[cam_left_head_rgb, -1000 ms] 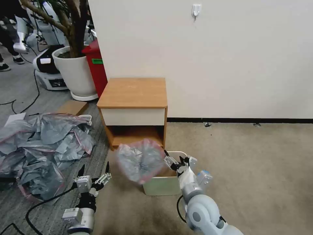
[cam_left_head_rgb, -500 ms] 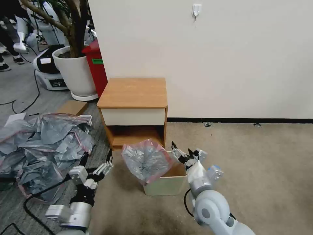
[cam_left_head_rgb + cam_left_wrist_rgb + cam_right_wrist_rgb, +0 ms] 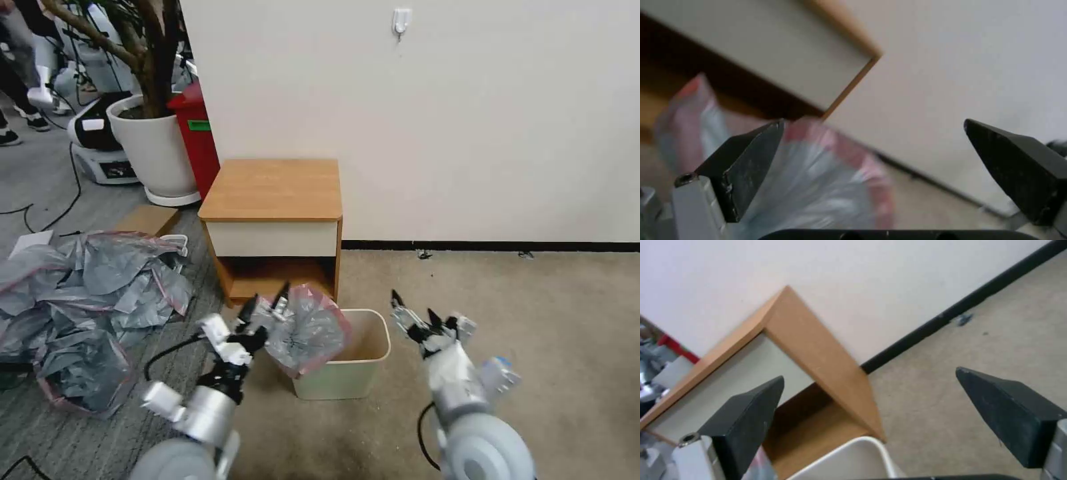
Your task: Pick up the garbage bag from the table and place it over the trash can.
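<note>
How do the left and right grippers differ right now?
The left gripper is at the garbage bag, its fingers above the bag's left part; the right gripper hangs over carpet beside the trash can, touching nothing. The left leans toward the table; the right points forward, nearly level. Both are open.

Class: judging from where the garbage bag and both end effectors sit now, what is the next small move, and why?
Probably draw the left end effector back and lower it by the garbage bag, still open. It is open at the bag's near-left edge; the bag lies crumpled over the left rim of the trash can, not spread. The right end effector is open, beside the can.
</note>
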`<state>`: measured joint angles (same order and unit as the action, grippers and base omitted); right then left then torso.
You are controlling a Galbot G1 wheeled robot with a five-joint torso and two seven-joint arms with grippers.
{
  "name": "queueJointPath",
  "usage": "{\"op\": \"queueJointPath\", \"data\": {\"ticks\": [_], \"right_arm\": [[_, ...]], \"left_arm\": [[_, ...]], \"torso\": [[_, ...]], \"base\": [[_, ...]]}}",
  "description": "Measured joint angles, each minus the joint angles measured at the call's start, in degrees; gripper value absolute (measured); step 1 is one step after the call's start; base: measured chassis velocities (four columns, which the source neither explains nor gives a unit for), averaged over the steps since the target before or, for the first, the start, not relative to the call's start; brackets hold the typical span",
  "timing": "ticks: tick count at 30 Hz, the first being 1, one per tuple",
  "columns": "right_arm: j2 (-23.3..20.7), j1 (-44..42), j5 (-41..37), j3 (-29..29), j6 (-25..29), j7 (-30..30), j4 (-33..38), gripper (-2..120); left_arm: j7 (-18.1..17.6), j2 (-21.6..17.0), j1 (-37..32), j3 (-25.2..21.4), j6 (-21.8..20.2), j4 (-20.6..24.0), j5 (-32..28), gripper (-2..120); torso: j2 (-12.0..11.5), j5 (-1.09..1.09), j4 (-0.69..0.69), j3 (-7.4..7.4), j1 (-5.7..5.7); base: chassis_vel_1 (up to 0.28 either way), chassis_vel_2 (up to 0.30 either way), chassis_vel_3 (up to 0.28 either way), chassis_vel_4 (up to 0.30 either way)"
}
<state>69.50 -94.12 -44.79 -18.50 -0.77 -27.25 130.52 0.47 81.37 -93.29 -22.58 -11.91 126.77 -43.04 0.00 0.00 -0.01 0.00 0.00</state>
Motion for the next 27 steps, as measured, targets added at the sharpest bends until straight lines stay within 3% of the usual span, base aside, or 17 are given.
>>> {"op": "queueJointPath", "data": {"ticks": [4,8,27], "right_arm": [[2.19,-3.67,2.56,-1.43,0.61,0.88,1.12,98],[3.75,-5.04,4.74,-1.09,0.98,1.2,1.14,98],[4.71,-4.84,7.21,1.01,1.41,1.4,-1.08,93]], "left_arm": [[-5.39,-1.35,1.42,0.84,-4.31,-1.91,4.85,100],[-8.21,-2.92,1.84,0.67,-6.56,-2.89,6.92,100],[-8.51,-7.7,2.32,0.48,-7.46,-5.49,8.47,100]], "torso": [[0.0,0.0,0.01,0.0,0.0],[0.0,0.0,0.01,0.0,0.0],[0.0,-0.01,0.01,0.0,0.0]], "base": [[0.0,0.0,0.0,0.0],[0.0,0.0,0.0,0.0],[0.0,0.0,0.0,0.0]]}}
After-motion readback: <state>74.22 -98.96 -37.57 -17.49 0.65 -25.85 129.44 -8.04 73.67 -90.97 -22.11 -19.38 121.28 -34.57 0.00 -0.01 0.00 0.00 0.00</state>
